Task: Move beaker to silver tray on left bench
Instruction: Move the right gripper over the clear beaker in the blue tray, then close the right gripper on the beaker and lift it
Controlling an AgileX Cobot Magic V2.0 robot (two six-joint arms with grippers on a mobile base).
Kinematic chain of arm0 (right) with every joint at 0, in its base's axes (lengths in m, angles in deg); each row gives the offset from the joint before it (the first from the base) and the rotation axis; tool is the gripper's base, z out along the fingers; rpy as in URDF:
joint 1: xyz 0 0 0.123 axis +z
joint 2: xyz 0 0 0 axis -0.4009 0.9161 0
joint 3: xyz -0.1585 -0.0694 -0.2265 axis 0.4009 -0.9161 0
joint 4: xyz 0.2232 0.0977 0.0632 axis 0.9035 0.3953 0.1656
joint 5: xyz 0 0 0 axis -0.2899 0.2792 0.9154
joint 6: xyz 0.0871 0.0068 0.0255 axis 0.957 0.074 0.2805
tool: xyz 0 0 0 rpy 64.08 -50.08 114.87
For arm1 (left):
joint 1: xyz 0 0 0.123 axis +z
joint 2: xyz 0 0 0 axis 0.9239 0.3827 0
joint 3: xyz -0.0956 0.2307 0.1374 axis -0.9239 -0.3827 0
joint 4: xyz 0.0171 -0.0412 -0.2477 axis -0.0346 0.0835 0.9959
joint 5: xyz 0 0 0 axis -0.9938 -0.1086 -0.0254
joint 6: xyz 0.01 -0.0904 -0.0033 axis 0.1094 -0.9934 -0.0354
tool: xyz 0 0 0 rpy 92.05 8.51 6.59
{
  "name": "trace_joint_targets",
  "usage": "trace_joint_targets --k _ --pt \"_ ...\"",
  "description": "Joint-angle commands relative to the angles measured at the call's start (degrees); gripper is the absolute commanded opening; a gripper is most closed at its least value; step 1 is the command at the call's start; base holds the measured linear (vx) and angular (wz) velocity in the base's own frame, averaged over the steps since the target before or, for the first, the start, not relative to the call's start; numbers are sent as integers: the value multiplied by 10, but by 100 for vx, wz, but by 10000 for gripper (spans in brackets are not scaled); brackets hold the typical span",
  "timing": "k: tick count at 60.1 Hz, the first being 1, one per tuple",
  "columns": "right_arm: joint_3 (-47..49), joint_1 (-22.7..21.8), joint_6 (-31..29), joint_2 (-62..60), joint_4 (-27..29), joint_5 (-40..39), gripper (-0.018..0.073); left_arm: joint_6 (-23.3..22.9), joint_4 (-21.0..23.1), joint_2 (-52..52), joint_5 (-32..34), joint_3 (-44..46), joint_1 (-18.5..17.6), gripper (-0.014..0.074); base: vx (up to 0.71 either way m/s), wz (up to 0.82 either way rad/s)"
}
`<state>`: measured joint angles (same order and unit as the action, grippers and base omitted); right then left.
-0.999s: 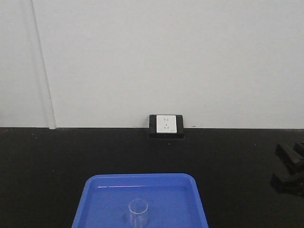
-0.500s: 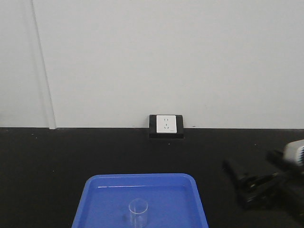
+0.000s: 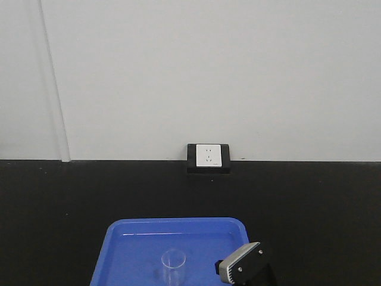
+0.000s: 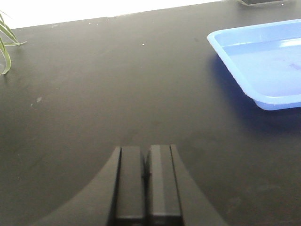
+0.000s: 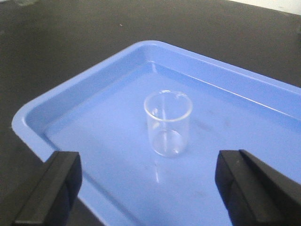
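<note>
The beaker [image 3: 173, 265] is a small clear glass cylinder standing upright in a blue plastic tray [image 3: 178, 222] at the front of a black worktop. In the right wrist view the beaker [image 5: 168, 123] stands just ahead of my right gripper [image 5: 148, 159], which is open wide and empty, with one finger on each side, apart from the glass. My right wrist housing [image 3: 245, 268] shows beside the tray's right front corner. My left gripper [image 4: 146, 151] is shut and empty, low over bare black worktop to the left of the blue tray [image 4: 235, 52]. The silver tray and the left bench are out of view.
A white wall socket [image 3: 208, 156] sits at the back of the worktop against the white wall. Green plant leaves [image 4: 5, 44] show at the far left of the left wrist view. The blue tray's raised rim [image 5: 89, 84] surrounds the beaker.
My right arm has swung in from the right edge of the front view, leftward and down, to the tray's right front corner. The beaker and tray have not moved.
</note>
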<state>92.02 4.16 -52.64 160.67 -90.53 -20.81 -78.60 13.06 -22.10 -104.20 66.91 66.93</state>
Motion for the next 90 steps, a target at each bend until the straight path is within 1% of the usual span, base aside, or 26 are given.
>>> trace_joint_targets --k 1,20,26,36,42,47,51,53,60,63,66,67,75,78,85,90 --pt "41 1 -2 31 0 -92 611 -1 2 -5 43 -11 -3 1 0 0" --pt "164 1 11 160 -31 -85 598 -1 2 -5 43 -11 -3 1 0 0" --pt "196 1 35 192 -26 -83 594 -1 2 -5 43 -11 -3 1 0 0" --pt "253 1 42 232 -30 -83 592 -1 2 -5 43 -11 -3 1 0 0" --pt "286 1 64 251 -29 -83 592 -1 2 -5 43 -11 -3 1 0 0" --pt "303 1 75 261 -27 -76 567 -1 2 -5 43 -11 -3 1 0 0" --pt "313 1 77 265 -27 -66 519 -1 2 -5 43 -11 -3 1 0 0" --pt "314 1 77 266 -27 -62 472 -1 2 -5 43 -11 -3 1 0 0" --pt "313 0 77 266 -27 -61 251 -1 2 -5 43 -11 -3 1 0 0" --pt "313 0 77 264 -31 -61 105 -1 2 -5 43 -11 -3 1 0 0" --pt "312 0 79 258 -38 -59 -4 -1 2 -5 43 -11 -3 1 0 0" --pt "310 0 82 255 -41 -58 -18 -1 2 -5 43 -11 -3 1 0 0" --pt "294 0 108 211 -65 -40 -16 -1 2 -5 43 -11 -3 1 0 0" --pt "283 0 116 185 -76 -19 -15 -1 2 -5 43 -11 -3 1 0 0" --pt "246 0 128 89 -88 60 -15 -1 2 -5 43 -11 -3 1 0 0" --pt "215 0 138 -1 -87 145 -14 -1 2 -5 43 -11 -3 1 0 0"
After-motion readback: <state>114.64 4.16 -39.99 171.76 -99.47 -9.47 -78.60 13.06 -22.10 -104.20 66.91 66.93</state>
